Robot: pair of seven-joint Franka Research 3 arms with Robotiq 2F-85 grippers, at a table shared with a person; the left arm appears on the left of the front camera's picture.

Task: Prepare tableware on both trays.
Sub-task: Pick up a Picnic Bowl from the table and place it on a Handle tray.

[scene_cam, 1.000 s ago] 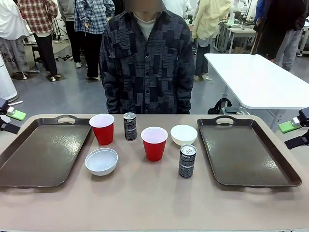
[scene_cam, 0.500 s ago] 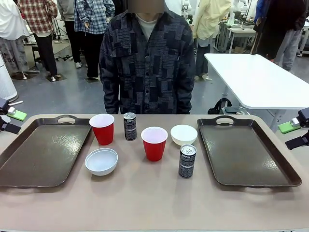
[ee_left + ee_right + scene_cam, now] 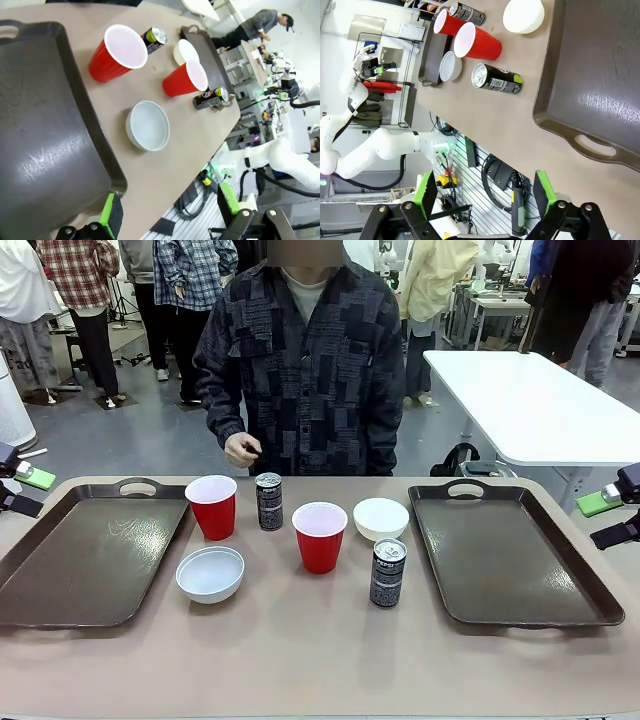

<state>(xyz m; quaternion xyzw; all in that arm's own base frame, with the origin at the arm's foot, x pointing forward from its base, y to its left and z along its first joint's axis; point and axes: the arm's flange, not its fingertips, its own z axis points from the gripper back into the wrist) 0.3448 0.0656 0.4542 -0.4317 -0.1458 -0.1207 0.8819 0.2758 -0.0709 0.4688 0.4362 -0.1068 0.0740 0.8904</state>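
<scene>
1. Spread wide and empty were left gripper (image 3: 167,210) and right gripper (image 3: 485,190).
2. At desk's (image 3: 300,660) 9 o'clock lay left tray (image 3: 90,560); at 3 o'clock, right tray (image 3: 510,555).
3. Between trays, upright on desk, stood left cup (image 3: 213,507), right cup (image 3: 319,537), left bowl (image 3: 210,574), right bowl (image 3: 381,519), far can (image 3: 269,501), near can (image 3: 387,572).

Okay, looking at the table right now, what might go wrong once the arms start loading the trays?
1. The slim black can with a silver top stands close beside the red plastic cup and small round white bowl; grabbing any one may topple it.
2. The person's hand hangs just behind the far red cup and far black can; an arm reaching there could hit it.
</scene>
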